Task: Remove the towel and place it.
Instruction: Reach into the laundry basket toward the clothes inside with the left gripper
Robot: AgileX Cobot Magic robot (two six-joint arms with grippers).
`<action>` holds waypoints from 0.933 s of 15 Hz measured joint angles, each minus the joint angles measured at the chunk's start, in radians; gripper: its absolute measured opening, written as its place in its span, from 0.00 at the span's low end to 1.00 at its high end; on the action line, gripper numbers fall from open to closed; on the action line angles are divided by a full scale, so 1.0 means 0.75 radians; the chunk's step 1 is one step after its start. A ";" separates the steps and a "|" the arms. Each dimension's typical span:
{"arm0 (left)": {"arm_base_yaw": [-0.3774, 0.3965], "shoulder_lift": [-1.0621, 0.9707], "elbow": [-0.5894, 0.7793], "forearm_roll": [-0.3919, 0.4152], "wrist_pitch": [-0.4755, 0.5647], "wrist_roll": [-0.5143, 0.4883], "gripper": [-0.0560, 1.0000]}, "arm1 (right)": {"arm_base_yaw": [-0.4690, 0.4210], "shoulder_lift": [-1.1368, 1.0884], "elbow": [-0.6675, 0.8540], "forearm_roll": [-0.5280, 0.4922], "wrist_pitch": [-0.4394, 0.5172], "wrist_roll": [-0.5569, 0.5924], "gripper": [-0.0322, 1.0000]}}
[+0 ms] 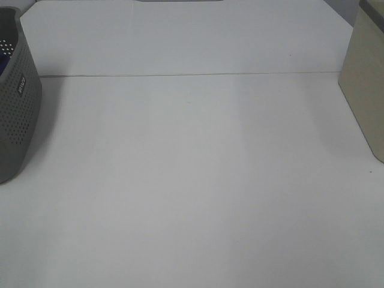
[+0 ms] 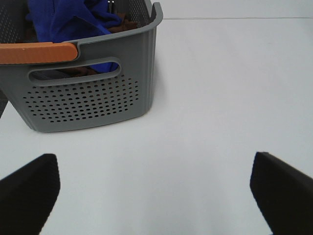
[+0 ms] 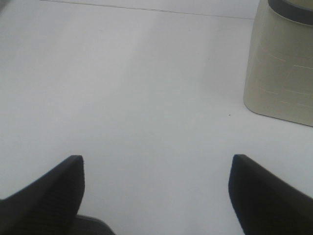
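Towel (image 2: 68, 19) bunched in grey basket (image 2: 88, 100); L gripper (image 2: 152, 169) & R gripper (image 3: 156, 169) wide open, empty

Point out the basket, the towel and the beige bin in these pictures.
basket (image 2: 88, 100), left wrist view, on its perforated front wall.
towel (image 2: 68, 22), left wrist view, on its bunched blue folds.
beige bin (image 3: 281, 68), right wrist view, on its side wall.

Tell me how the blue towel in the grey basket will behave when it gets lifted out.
The towel lies crumpled in folds, so it will probably hang limp and unfold when lifted. Heaped inside the basket, it may drag on the rim coming out.
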 joint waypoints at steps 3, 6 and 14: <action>0.000 0.000 0.000 0.000 0.000 0.000 0.99 | 0.000 0.000 0.000 0.000 0.000 0.000 0.79; 0.000 0.000 0.000 0.013 0.000 0.000 0.99 | 0.000 0.000 0.000 0.000 0.000 0.000 0.79; 0.000 0.000 0.000 0.040 0.000 0.000 0.99 | 0.000 0.000 0.000 0.000 0.000 0.000 0.79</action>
